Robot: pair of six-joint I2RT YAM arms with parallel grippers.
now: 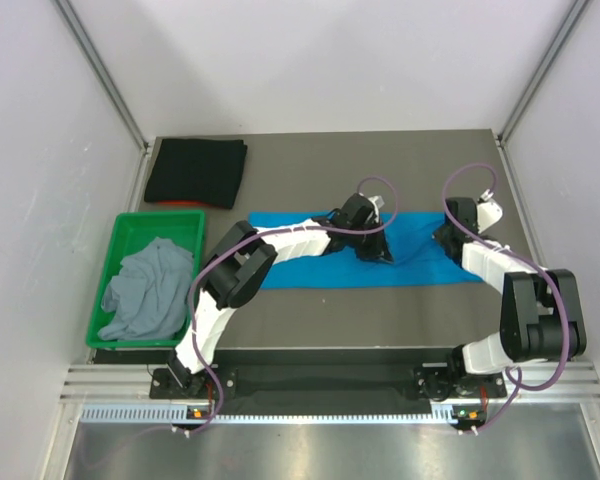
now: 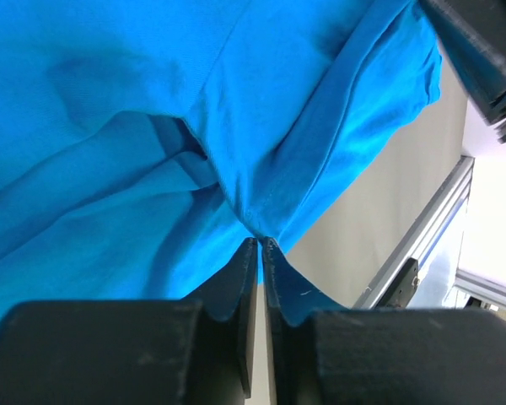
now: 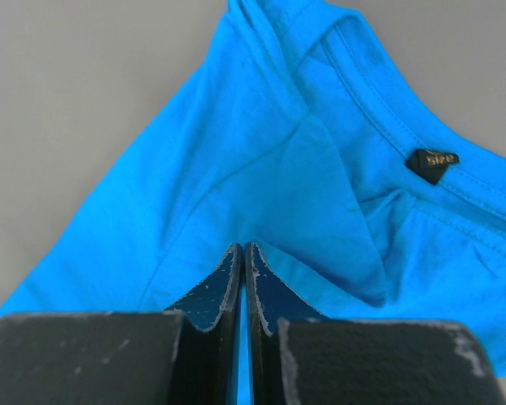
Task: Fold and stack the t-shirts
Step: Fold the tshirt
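Blue shirt (image 1: 410, 268): lies on the middle of the desk (image 1: 380, 170), drawn out into a long band running left to right. It is partly folded, not finished. Its right end is rumpled, with the collar (image 3: 379, 97) and its dark label (image 3: 433, 160) showing among loose creases.

Left hand (image 2: 260, 245): fingers closed to a hairline gap, pinching a peak of blue cloth at the tips. It sits over the middle of the band.

Right hand (image 3: 243, 250): fingers likewise pressed together, with blue cloth visible between them lower down. It grips the shirt near the collar end. Both hands are low over the desk; I cannot tell whether the cloth is lifted clear.

Black shirt (image 1: 195, 172): folded into a neat rectangle at the far left corner of the desk. Judged complete, and on top of a folded red shirt, the base of the stack. Nothing lies on it.

Grey shirt (image 1: 150, 290): crumpled in the green bin (image 1: 130, 222) at the left edge, untouched.

Assessment: two of four shirts are done, one is in hand, one is not started. In my judgement the blue shirt needs at least one further fold across its length to match the black rectangle, then transfer onto it. The grey shirt then needs the whole sequence. Roughly half complete, perhaps slightly more.
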